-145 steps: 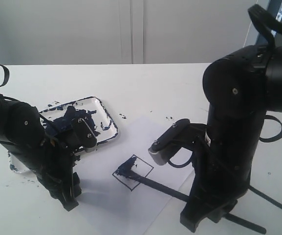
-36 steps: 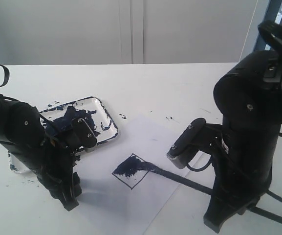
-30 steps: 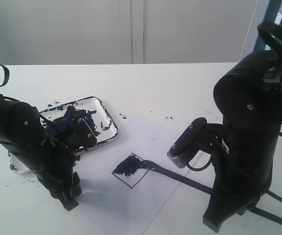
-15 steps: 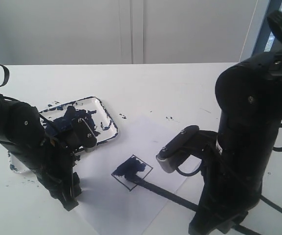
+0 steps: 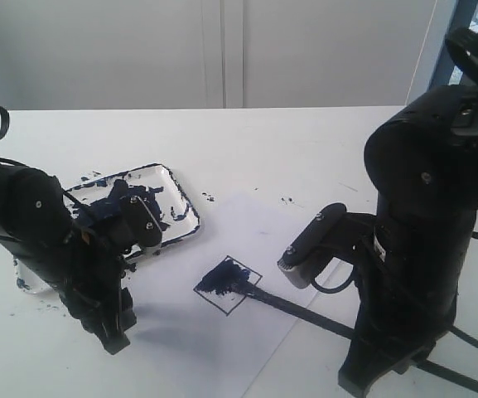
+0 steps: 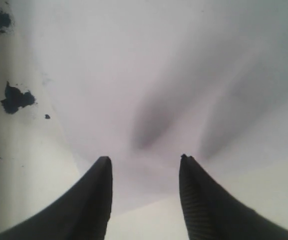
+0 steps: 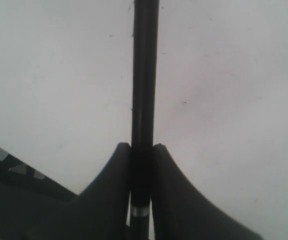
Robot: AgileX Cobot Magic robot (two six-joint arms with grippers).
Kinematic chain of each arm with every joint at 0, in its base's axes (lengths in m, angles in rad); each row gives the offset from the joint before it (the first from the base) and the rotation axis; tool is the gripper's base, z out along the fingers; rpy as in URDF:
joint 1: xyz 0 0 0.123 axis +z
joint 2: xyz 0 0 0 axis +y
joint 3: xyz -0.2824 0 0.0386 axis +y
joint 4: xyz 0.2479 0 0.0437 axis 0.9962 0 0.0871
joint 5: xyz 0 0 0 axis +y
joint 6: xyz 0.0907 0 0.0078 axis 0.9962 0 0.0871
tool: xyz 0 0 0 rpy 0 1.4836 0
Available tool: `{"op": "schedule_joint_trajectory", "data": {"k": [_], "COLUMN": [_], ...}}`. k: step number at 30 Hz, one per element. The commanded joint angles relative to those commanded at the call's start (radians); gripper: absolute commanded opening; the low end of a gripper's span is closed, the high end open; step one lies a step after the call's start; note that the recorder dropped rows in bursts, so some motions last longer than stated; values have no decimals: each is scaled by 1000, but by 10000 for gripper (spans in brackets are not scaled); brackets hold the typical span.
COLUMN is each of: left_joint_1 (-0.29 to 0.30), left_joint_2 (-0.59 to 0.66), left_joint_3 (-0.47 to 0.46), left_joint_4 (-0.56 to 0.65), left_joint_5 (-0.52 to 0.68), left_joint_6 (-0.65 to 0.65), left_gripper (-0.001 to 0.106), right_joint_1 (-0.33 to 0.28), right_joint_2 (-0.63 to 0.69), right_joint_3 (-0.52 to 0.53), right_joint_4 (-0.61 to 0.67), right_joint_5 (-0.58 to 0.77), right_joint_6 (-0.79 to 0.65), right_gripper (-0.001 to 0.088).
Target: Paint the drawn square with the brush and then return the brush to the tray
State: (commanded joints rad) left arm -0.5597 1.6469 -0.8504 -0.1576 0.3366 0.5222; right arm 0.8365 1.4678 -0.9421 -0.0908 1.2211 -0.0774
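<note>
Lower right, nearest: right end effector (image 7: 142, 147) clamped narrow on the rear shaft of the brush (image 5: 301, 307). Lower left: left end effector (image 6: 144, 162) parted, empty, over the edge of the paper sheet (image 5: 251, 228). Centre: brush tip resting on the drawn square (image 5: 228, 285), only partly filled dark blue. Upper left, farther: paint-smeared tray (image 5: 190, 207) on the bench (image 5: 305, 149). Brush probably light, stiff, smooth and slip-prone; best held on the bare shaft, well clear of the wet tip.

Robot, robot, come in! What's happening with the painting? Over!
Right gripper shut on the brush, tip on the drawn square. Square partly blue, one corner bare. Left gripper open, empty, near the tray.
</note>
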Motion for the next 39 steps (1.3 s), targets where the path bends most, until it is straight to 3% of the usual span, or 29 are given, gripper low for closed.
{"op": "schedule_joint_trajectory", "data": {"k": [10, 21, 39], "left_joint_1": [-2, -2, -2], "left_joint_2": [-28, 77, 79], "left_joint_3": [0, 0, 0], "left_joint_4": [-130, -128, -93], "left_joint_5": [47, 22, -4], "left_joint_6": [0, 8, 15], "left_gripper": [479, 479, 479], "right_joint_1": [0, 0, 0], "right_joint_2": [0, 0, 0], "right_joint_3": [0, 0, 0], "right_joint_4": [0, 7, 9], "right_joint_5": [0, 0, 0], "right_joint_6": [0, 0, 0], "right_gripper": [0, 0, 0]}}
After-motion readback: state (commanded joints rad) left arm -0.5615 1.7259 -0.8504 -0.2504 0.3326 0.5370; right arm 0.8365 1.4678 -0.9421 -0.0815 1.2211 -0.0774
